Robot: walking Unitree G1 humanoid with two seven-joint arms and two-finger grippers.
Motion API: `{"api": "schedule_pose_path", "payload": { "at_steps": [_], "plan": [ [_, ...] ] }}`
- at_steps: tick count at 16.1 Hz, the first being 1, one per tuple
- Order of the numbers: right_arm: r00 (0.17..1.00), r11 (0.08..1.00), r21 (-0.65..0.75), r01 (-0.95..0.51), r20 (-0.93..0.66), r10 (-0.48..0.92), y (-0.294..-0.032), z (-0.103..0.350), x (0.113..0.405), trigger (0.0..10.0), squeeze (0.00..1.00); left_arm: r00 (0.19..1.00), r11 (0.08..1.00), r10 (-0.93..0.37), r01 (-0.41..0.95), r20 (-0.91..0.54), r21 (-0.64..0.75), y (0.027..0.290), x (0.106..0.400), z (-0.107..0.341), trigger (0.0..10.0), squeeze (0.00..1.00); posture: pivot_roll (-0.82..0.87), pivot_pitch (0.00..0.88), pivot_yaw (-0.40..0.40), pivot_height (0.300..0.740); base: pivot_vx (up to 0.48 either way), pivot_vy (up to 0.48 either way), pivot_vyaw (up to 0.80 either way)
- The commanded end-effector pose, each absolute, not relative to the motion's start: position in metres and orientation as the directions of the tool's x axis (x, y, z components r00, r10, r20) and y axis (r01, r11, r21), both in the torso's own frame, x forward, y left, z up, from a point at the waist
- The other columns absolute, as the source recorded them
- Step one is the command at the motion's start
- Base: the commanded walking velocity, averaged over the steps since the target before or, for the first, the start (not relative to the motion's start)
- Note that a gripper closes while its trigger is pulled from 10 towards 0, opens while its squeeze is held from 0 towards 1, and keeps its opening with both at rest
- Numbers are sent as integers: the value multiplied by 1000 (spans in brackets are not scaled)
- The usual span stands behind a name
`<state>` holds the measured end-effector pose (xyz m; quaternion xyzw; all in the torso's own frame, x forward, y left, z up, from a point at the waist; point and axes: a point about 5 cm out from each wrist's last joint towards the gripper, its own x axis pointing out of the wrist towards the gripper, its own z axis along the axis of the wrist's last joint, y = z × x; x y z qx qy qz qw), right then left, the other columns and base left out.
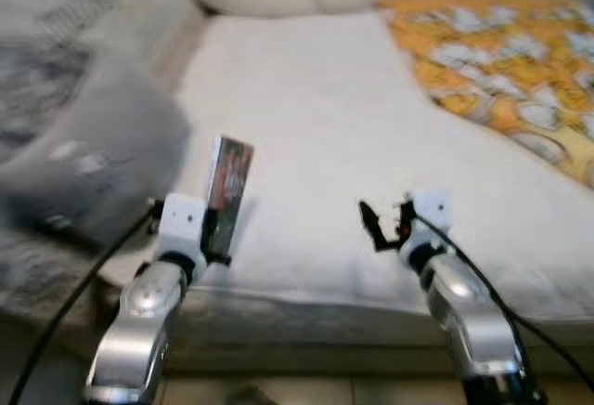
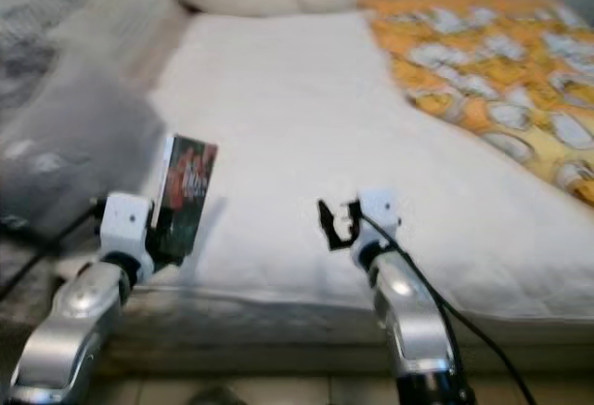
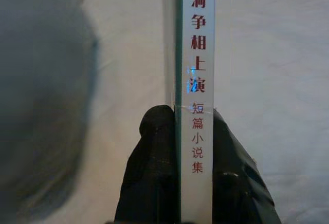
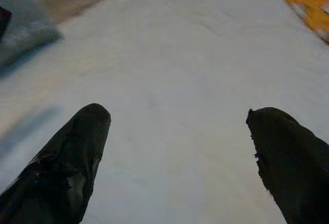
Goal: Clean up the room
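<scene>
- Already the left claw (image 1: 225, 230) grips a book (image 1: 228, 191) upright, above the bed (image 1: 306, 126) edge.
- Right claw (image 4: 177, 157) hangs released, bare sheet beneath.
- Book lifted; stowing it seems left.
</scene>
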<state>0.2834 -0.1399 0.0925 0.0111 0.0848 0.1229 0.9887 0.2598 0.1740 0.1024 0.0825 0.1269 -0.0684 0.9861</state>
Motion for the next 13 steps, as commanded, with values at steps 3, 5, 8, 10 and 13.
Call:
{"api": "schedule_pose_path", "payload": {
  "at_steps": [3, 5, 8, 10, 13],
  "plan": [
    [961, 974, 60, -218, -161, 225, -143, 94, 284, 10000, 0, 972, 979, -103, 136, -210, 150, 175, 263, 113, 10000, 0, 7, 3, 12, 740, 0, -320, 0],
    [963, 975, 60, -214, -156, 221, -144, 94, 286, 10000, 0, 976, 980, -107, 135, -188, 144, 172, 266, 117, 10000, 0, 8, 0, 11, 740, 0, 0, 0],
    [963, 975, 58, -213, -154, 219, -144, 95, 287, 10000, 0, 977, 980, -116, 142, -180, 140, 171, 267, 118, 10000, 0, 10, 0, 11, 740, 0, 0, 0],
    [964, 976, 54, -212, -151, 218, -143, 95, 288, 10000, 0, 977, 980, -119, 144, -177, 137, 171, 269, 119, 10000, 0, 12, 0, 11, 740, 0, 0, 0],
    [966, 977, 49, -209, -145, 214, -143, 96, 290, 10000, 0, 980, 980, -134, 154, -150, 130, 170, 270, 121, 10000, 0, 15, 0, 19, 740, 0, 0, 0]
  ]
}}
